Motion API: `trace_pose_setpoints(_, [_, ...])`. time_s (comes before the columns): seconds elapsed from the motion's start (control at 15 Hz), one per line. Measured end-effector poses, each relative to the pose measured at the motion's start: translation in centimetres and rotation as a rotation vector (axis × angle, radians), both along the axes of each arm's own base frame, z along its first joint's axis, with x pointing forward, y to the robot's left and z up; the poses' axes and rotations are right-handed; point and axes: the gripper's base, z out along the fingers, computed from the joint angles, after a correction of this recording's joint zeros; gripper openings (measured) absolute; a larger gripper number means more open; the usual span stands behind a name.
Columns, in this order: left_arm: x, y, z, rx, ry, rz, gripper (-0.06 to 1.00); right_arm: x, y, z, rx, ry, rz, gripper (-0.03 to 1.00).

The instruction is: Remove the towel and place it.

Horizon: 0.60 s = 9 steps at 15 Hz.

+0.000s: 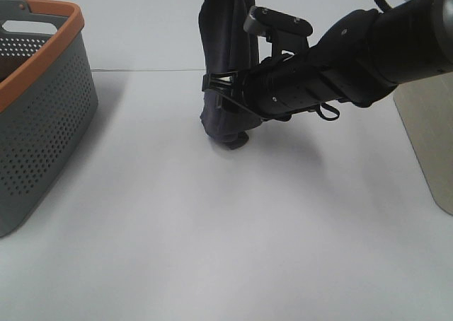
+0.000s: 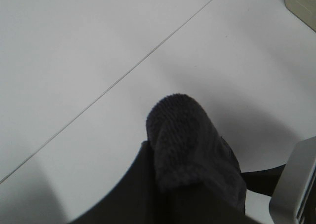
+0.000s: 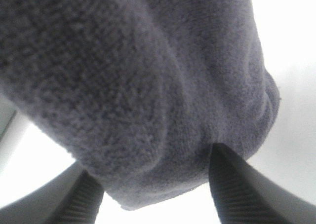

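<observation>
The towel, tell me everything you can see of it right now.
The towel is a dark navy-charcoal cloth with a soft, fuzzy pile, bunched into a thick rope. It hangs upright from above the high view's top edge, its folded lower end touching the white table. The right claw grips it low down, ribbed fingers pressed on both sides. A fold of it sticks out of the shut left claw. No tag or hem shows.

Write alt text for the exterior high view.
A dark towel hangs upright, lower end on the white table, the right end effector straddling its lower part. A grey orange-rimmed basket stands at left.
</observation>
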Motion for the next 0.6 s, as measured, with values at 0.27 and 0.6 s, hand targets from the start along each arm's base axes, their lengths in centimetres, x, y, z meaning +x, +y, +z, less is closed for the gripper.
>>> trace_pose_setpoints(0.27, [0.0,0.0,-0.1,0.006,0.008,0.002,0.01,-0.5,-0.8,-1.0,-0.033,0.000,-0.032,0.51])
trace_pose_setpoints(0.6, [-0.2,0.2,-0.2,0.025,0.029,0.002,0.01,-0.9,-2.1,-2.0,-0.070,-0.026,-0.131,0.48])
